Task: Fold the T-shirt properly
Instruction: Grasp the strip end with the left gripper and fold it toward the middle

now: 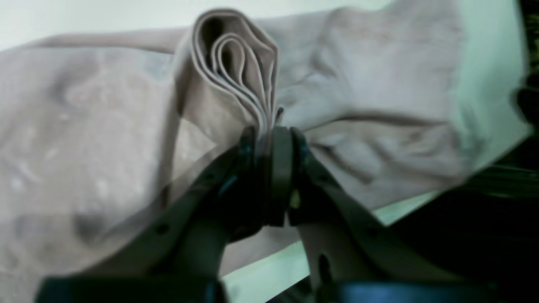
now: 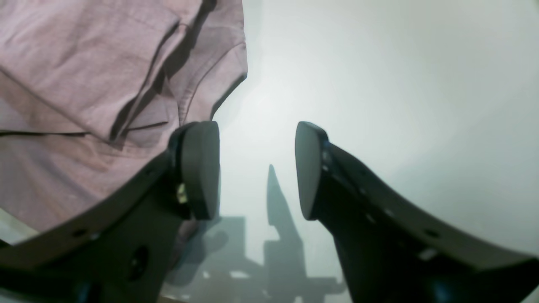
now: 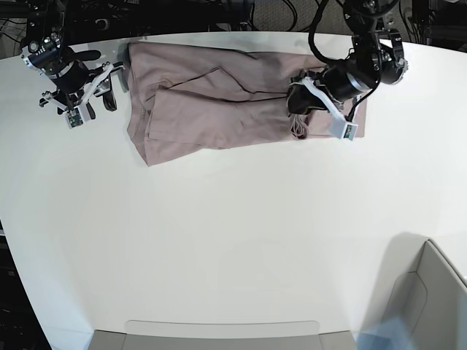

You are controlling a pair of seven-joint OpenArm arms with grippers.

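Observation:
The dusty-pink T-shirt (image 3: 211, 102) lies lengthwise near the far edge of the white table (image 3: 233, 233), partly folded and wrinkled. My left gripper (image 1: 269, 132) is shut on a bunched fold of several cloth layers that loops up above the fingertips. In the base view this gripper (image 3: 298, 102) sits at the shirt's right end. My right gripper (image 2: 257, 168) stands open over bare table, nothing between its pads, just beside the T-shirt's (image 2: 97, 84) edge. In the base view it (image 3: 114, 86) is at the shirt's left end, apart from the cloth.
A grey bin (image 3: 430, 292) stands at the near right corner. A shallow grey tray (image 3: 219, 332) lies along the near edge. Cables and dark equipment (image 3: 219, 14) run behind the table's far edge.

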